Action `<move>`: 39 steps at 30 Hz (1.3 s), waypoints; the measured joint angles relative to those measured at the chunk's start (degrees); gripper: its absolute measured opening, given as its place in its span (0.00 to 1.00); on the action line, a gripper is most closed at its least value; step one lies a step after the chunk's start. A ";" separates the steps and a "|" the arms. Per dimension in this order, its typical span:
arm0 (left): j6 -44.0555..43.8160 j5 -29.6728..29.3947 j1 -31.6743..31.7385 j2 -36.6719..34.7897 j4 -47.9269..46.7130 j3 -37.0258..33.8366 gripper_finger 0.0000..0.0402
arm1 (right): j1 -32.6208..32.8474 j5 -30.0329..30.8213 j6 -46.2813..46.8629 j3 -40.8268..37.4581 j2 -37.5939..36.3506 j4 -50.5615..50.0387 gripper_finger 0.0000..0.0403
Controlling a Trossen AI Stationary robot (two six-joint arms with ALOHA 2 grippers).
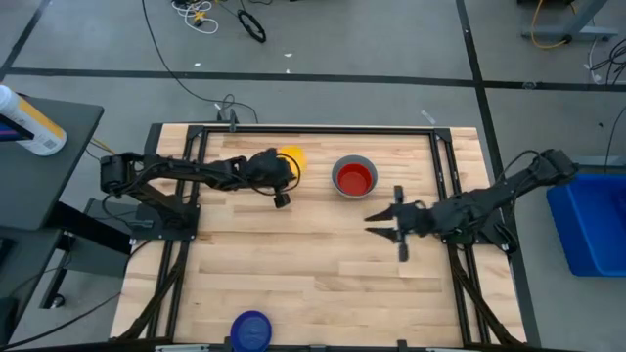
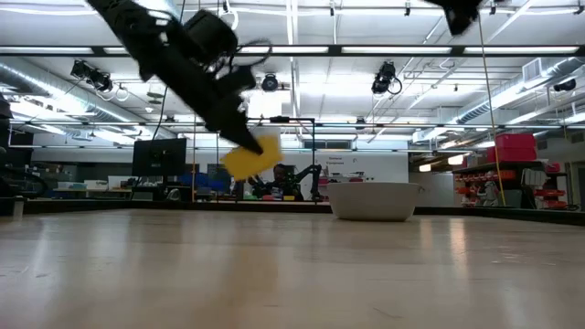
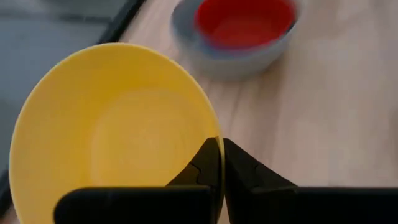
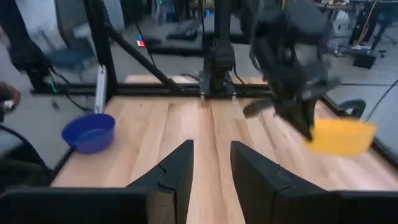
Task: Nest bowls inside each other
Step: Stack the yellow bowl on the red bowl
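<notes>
A yellow bowl (image 1: 292, 156) hangs above the table's far middle, and my left gripper (image 1: 281, 168) is shut on it. In the low view the yellow bowl (image 2: 252, 156) is clear of the wood. To its right a grey bowl (image 1: 354, 162) stands on its base with a red bowl (image 1: 354, 178) nested inside. A dark blue bowl (image 1: 251, 330) rests at the near edge. My right gripper (image 1: 389, 221) hovers open right of centre, with nothing between its fingers (image 4: 180, 165). My left gripper pinches the yellow bowl's rim (image 3: 216, 132) on the near side, one finger (image 3: 200, 163) inside the bowl and one outside. The fingers slant down from the table's left. The bowl is lifted clear and tilted.
The black frame rails (image 1: 293, 129) run along the table's far edge and both sides. Bare wood (image 1: 303, 264) lies between the bowls at the back and the dark blue bowl (image 4: 90, 132) at the front.
</notes>
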 joint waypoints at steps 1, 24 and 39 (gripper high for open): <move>0.51 0.23 -1.16 0.00 -0.24 1.47 0.02 | 0.14 0.01 0.50 -3.82 -2.37 2.50 0.28; 14.59 12.04 -4.94 35.39 -22.65 50.57 0.01 | 1.32 3.03 7.00 -25.04 -15.26 7.53 0.27; 14.47 13.64 -3.26 38.90 -20.69 51.73 0.01 | 2.50 3.50 6.07 -25.02 -15.14 7.31 0.26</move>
